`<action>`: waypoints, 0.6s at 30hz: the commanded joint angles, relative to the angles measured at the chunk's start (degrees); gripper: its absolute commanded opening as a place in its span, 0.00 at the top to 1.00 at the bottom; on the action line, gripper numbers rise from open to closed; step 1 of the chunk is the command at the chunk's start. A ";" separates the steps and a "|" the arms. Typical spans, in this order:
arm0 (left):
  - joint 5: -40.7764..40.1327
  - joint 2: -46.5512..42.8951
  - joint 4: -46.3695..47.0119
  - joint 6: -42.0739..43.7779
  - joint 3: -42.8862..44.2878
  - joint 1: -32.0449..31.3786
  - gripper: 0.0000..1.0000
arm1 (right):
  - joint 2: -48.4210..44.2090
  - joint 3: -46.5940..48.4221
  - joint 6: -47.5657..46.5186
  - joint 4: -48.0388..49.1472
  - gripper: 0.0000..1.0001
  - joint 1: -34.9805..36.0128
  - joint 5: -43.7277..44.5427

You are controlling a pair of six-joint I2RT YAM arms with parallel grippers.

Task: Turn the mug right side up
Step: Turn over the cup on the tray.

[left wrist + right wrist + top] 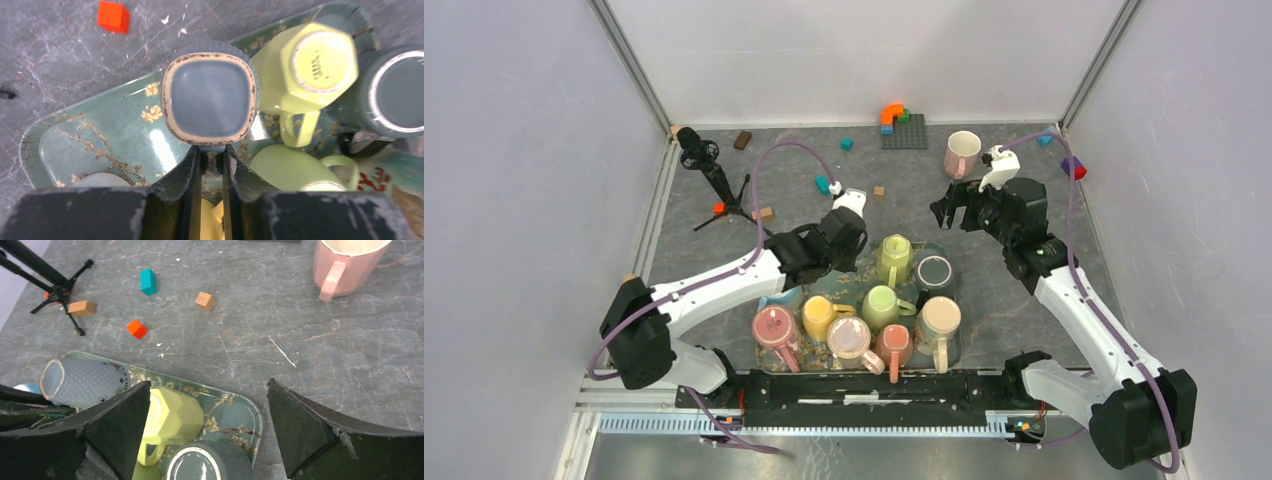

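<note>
Blue-grey mug (210, 95) filled the middle of the left wrist view, with its squarish base turned toward the camera, so it was not right side up. It sat directly above the tips of the left gripper (212, 156). The jaws were almost closed, with only a narrow gap, and they pinched a small blue part at the lower edge of the mug, which looked like its handle. In the right wrist view the same mug was at the lower left, tipped on its side with the base facing the left edge. Whether it touched the green flowered tray (100, 125) under it, I could not tell.

Just to its right on the tray stood a lime faceted mug (305, 65), upside down, and further right a dark grey mug (395, 90), also upside down.

Right gripper (207, 390) hung over the tray's upper corner with jaws spread wide and nothing between them. A pink mug (345, 265) stood upright on the table in the upper right.
</note>
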 commanded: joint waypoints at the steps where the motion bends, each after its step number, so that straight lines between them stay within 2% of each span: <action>1: -0.86 -4.52 0.51 2.42 6.51 0.32 0.98 | -2.27 -0.51 1.83 5.47 0.08 0.36 -6.24; 10: 9.43 -7.12 -1.84 2.01 17.86 3.62 0.98 | -5.64 -4.50 10.48 16.27 0.07 0.29 -21.25; 13: 12.80 -7.51 -1.23 1.85 20.55 4.70 0.98 | -6.83 -7.18 15.29 23.37 0.06 0.37 -26.72; 18: 18.57 -7.64 1.06 -0.18 23.31 6.57 0.98 | -6.27 -13.71 28.96 41.86 0.05 0.43 -35.51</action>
